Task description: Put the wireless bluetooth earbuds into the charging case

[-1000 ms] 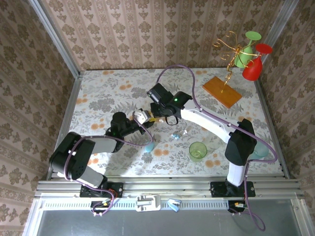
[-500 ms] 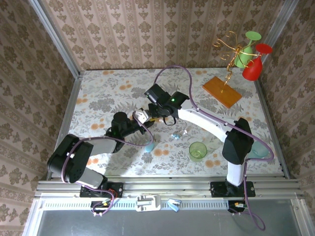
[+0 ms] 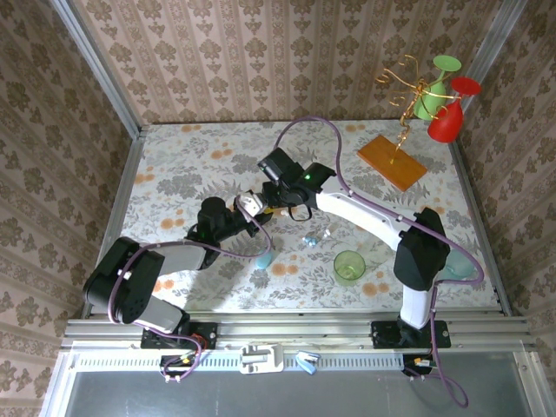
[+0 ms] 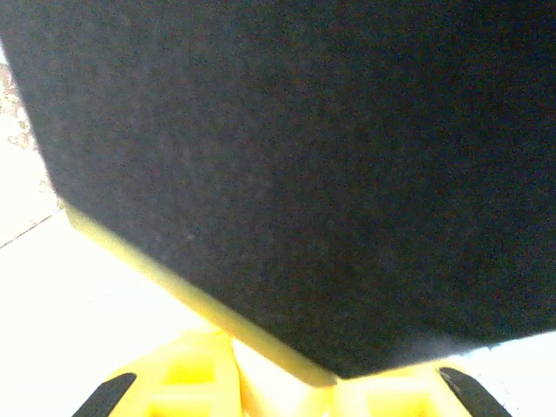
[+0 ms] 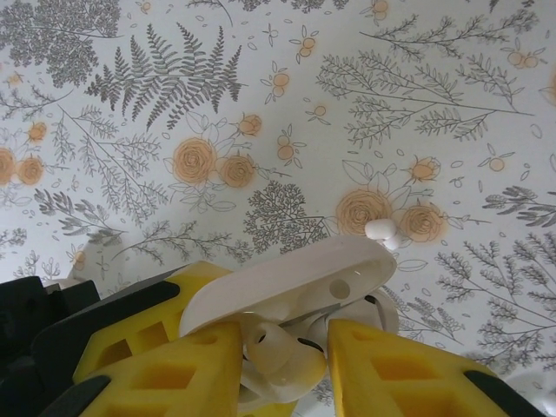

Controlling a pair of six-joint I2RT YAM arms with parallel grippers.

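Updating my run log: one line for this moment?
left gripper: shut on charging case | right gripper: straddling earbud at the case, grip unclear

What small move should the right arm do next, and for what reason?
Probably ease the right gripper apart and lift it straight up. The white earbud between its fingers seems to sit in the open charging case, which the left gripper holds; a sideways pull could drag it out.

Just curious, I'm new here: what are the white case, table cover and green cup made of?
Case: likely hard plastic, smooth satin white, moulded curves.
Cover: looks like printed cloth or vinyl, matte, floral; can't tell which.
Cup: probably translucent green plastic; the table seems to show through faintly.
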